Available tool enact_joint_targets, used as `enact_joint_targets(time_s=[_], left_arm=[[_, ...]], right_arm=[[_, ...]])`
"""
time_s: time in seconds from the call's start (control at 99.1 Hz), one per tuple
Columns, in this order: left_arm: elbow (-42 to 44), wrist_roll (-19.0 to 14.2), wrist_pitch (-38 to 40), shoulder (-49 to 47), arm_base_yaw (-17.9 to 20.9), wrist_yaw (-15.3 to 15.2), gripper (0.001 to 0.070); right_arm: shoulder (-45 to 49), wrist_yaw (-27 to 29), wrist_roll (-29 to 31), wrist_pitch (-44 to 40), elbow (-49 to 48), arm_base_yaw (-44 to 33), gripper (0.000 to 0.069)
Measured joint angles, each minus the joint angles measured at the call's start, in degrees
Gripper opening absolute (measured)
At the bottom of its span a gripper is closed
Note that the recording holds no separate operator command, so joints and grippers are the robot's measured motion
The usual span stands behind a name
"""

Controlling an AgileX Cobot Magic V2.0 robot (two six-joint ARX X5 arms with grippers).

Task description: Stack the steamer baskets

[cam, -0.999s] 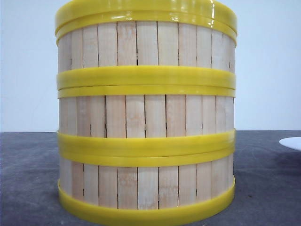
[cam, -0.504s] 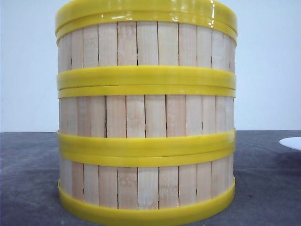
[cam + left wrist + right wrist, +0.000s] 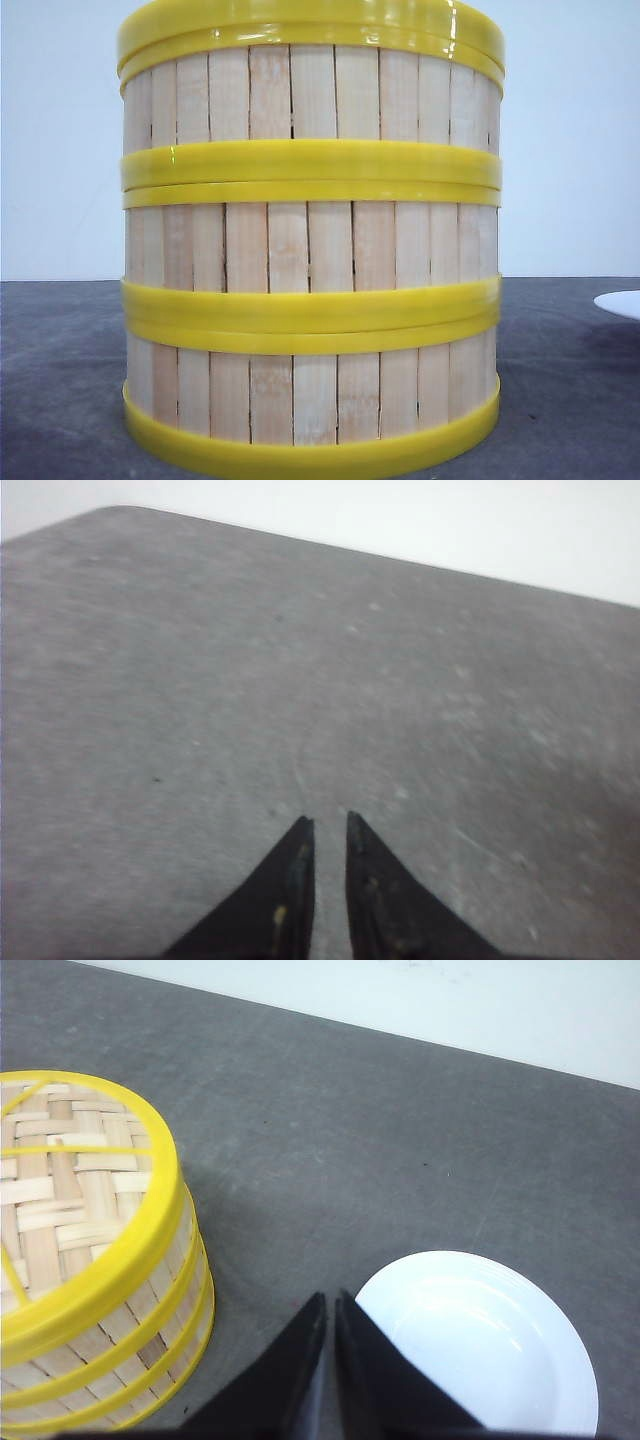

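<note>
Out on the left, the left gripper (image 3: 328, 825) is seen hanging over bare grey table (image 3: 200, 680), its black fingers nearly together with only a thin slit between them and nothing held; no basket is caught in its wrist view.

At the centre, the stack of baskets (image 3: 310, 250) is planted upright on the table, close to the front camera and filling most of that view. Three tiers are counted: pale vertical wooden slats, thick glossy yellow rims doubled at each joint, walls lined up flush with no lean to be seen. The stack's axis is vertical, its outline round.

Moving right, the right gripper (image 3: 330, 1300) is found poised above the table, fingers pressed almost shut and empty. From its wrist view the stack (image 3: 90, 1260) lies off to one side of the fingertips, its woven, slatted top crossed by yellow bars, while a smooth white plate (image 3: 480, 1350) sits just beside the fingertips on the other side. In the front view the plate's edge (image 3: 620, 303) is glimpsed at far right, apart from the stack.

The right arm is judged the nearer one. No loose basket is shown anywhere, so the stacking is judged complete, or nearly so
</note>
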Motion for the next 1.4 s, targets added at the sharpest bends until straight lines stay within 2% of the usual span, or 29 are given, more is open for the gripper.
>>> enact_joint_targets(time_s=[0.161, 0.303, 0.494, 0.676, 1.402], left_arm=[[-1.18, 4.04, 2.43, -0.15, 1.55, 5.97, 0.0031], [-1.33, 7.13, 2.69, -0.15, 2.73, 6.23, 0.0031], [-1.92, 8.66, 4.39, -0.15, 3.67, 6.43, 0.0031], [-2.29, 8.87, 5.31, -0.15, 3.67, 7.54, 0.0031], [-2.34, 8.63, 5.42, -0.15, 3.67, 7.52, 0.0031]], right_arm=[[0.00, 0.00, 0.00, 0.00, 0.00, 0.00, 0.0011], [0.00, 0.00, 0.00, 0.00, 0.00, 0.00, 0.0011], [0.00, 0.00, 0.00, 0.02, 0.00, 0.00, 0.0011], [0.00, 0.00, -0.02, 0.02, 0.00, 0.00, 0.0011], [0.00, 0.00, 0.00, 0.02, 0.00, 0.00, 0.0011]])
